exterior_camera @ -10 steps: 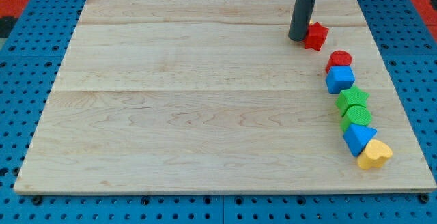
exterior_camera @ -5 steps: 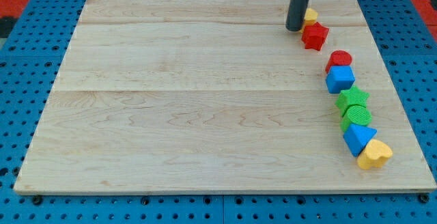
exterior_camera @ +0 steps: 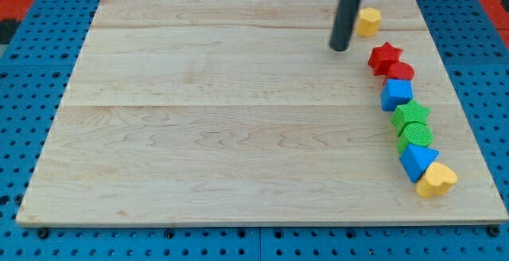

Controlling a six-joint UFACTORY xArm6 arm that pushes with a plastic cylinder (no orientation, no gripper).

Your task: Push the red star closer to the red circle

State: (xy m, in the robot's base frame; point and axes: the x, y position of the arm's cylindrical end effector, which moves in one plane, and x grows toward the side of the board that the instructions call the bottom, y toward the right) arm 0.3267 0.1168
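Looking at the camera view, the only one: the rod's tip (exterior_camera: 340, 48) sits on the wooden board (exterior_camera: 199, 118) near the view's top right, clear of every block. No claw on this rig, just a bare rod, so nothing is open, shut or held.

Red star (exterior_camera: 385, 56) lies at about 4 o'clock from the tip, near but with a gap showing between them. Red circle (exterior_camera: 401, 72) sits at about 4 o'clock from the star, and the two look to be touching or as good as touching; a hairline gap cannot be ruled out.

Yellow block (exterior_camera: 367, 21), shape unclear, lies at about 1 o'clock from the tip, just beside the rod and apart from the star.

Below the red circle a chain runs down the view's right side toward 6 o'clock: blue cube (exterior_camera: 396, 95), green star (exterior_camera: 411, 114), green circle (exterior_camera: 416, 136), blue triangle (exterior_camera: 417, 162), yellow heart (exterior_camera: 436, 180), each pressed against the next.

Judgement: the closing push looks essentially done, star is right up against the circle. If anything more is wanted, only a light nudge from the star's 10 o'clock side toward 4 o'clock. Risk: pushing harder would likely shove the circle into the blue cube and disturb the chain. Holding off looks the safer call.
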